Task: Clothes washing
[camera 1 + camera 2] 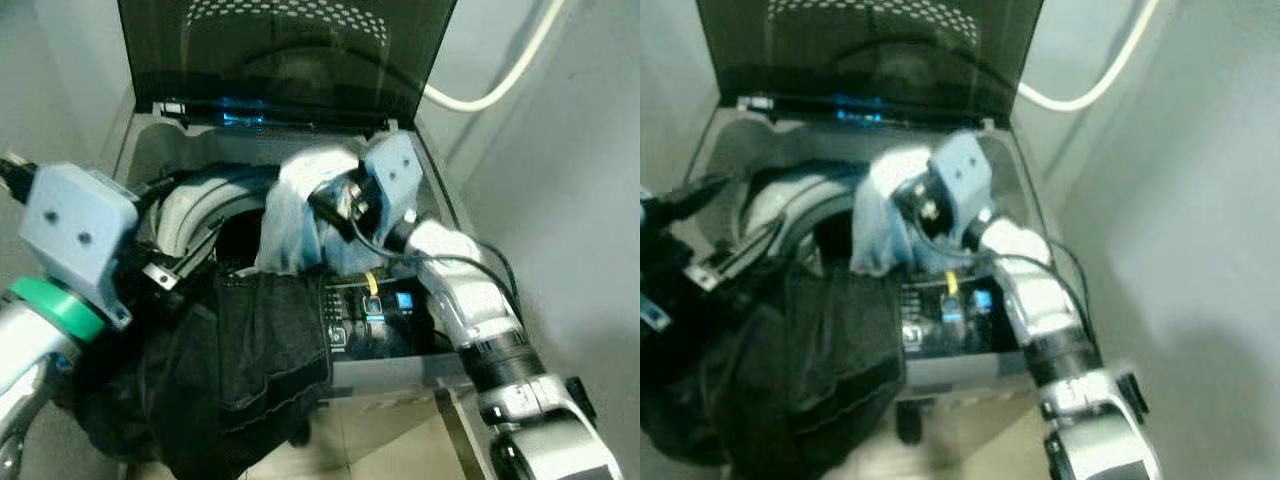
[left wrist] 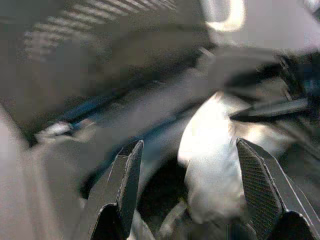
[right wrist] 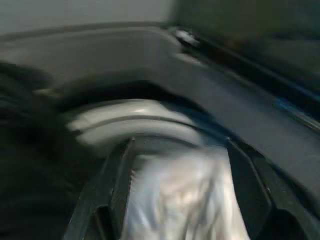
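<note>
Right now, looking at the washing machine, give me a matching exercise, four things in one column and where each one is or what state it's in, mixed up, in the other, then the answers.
Things
1. washer lid
2. pale garment
3. dark garment
4. white hose

Place or state
A. draped over the machine's front edge
B. held by the right gripper above the drum opening
C. raised open at the back
D. curving along the wall to the machine's right

Pairs: 1-C, 2-B, 3-A, 4-D
</note>
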You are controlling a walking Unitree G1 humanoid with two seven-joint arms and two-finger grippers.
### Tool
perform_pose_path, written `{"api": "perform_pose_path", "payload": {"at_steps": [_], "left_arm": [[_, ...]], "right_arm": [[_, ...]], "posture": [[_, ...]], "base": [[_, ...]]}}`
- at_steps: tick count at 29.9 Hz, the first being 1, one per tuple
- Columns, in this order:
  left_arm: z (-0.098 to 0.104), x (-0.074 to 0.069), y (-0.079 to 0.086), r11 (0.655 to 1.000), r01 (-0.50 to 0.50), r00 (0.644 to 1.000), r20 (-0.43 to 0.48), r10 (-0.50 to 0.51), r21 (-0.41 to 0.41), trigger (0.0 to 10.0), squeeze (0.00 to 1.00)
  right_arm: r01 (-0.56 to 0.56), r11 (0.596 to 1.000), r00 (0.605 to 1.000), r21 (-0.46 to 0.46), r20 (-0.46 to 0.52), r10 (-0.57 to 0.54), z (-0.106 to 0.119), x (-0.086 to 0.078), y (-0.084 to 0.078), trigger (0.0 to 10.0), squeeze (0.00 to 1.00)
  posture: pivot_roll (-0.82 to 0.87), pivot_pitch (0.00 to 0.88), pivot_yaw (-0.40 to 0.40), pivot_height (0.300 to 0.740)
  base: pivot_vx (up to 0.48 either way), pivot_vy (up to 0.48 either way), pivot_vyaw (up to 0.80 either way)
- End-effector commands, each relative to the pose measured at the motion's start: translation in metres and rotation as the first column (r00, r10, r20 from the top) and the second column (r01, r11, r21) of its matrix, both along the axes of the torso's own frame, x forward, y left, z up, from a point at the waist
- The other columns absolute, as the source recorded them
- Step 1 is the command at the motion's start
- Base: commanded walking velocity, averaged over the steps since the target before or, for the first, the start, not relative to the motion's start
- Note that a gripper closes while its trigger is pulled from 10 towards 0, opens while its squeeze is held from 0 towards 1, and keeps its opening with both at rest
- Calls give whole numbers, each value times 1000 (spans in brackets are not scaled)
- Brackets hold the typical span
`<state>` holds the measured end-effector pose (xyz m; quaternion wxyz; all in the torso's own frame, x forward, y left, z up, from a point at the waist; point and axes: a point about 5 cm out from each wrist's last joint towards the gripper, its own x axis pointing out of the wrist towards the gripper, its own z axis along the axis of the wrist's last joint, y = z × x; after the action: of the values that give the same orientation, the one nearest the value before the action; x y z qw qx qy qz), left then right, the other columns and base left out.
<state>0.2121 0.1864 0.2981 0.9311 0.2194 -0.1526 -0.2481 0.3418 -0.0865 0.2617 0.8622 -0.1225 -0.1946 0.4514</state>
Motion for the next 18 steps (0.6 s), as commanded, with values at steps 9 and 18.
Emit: {"api": "perform_pose_path", "payload": {"at_steps": [9, 18], "left_arm": [[12, 15, -5, 998, -51, 992, 109, 56, -47, 10000, 0], [54, 36, -21, 981, -39, 949, 300, 97, -192, 10000, 0]], "right_arm": [[-352, 893, 927, 281, -28, 375, 16, -49, 18, 10000, 0], [-364, 929, 931, -62, -59, 361, -46, -57, 83, 10000, 0]], "posture": [[192, 117, -15, 740], [183, 92, -3, 740]], "base": [[0, 0, 0], [0, 0, 0]]}}
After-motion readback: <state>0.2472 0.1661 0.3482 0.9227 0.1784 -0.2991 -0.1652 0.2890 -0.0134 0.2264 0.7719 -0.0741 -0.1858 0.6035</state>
